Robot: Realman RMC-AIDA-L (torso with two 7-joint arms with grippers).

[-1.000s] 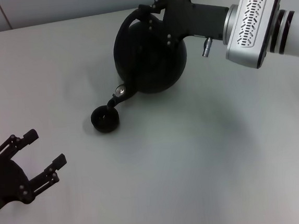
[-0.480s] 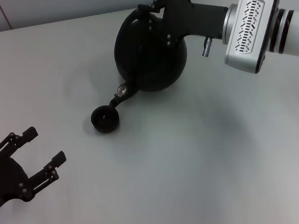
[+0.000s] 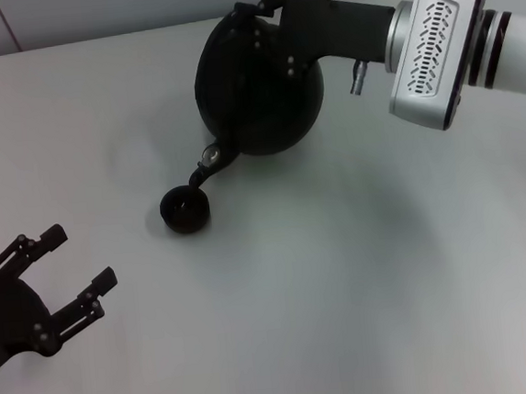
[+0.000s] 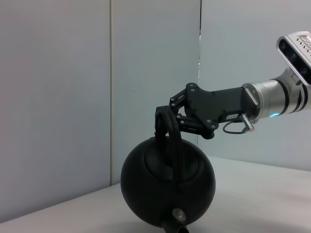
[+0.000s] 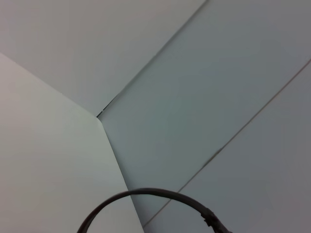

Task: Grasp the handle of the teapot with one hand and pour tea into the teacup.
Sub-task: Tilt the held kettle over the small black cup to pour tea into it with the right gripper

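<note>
The round black teapot (image 3: pixel 258 91) hangs tipped, its short spout (image 3: pixel 208 161) pointing down just beyond the small black teacup (image 3: pixel 185 210) on the white table. My right gripper (image 3: pixel 249 19) is shut on the arched handle at the pot's top. In the left wrist view the right gripper (image 4: pixel 169 122) clamps the handle (image 4: pixel 167 141) above the teapot (image 4: pixel 167 187). The handle's arc (image 5: pixel 146 194) shows in the right wrist view. My left gripper (image 3: pixel 65 270) is open and empty at the lower left, apart from the cup.
The white table (image 3: pixel 364 299) spreads all around the cup and pot. A grey wall runs along its far edge (image 3: pixel 90 14). My right arm's silver wrist (image 3: pixel 430 49) reaches in from the upper right.
The teapot has shifted slightly up and left and turned, so the handle's arc no longer sticks out at its left side. The spout stays by the cup. The left arm has not moved.
</note>
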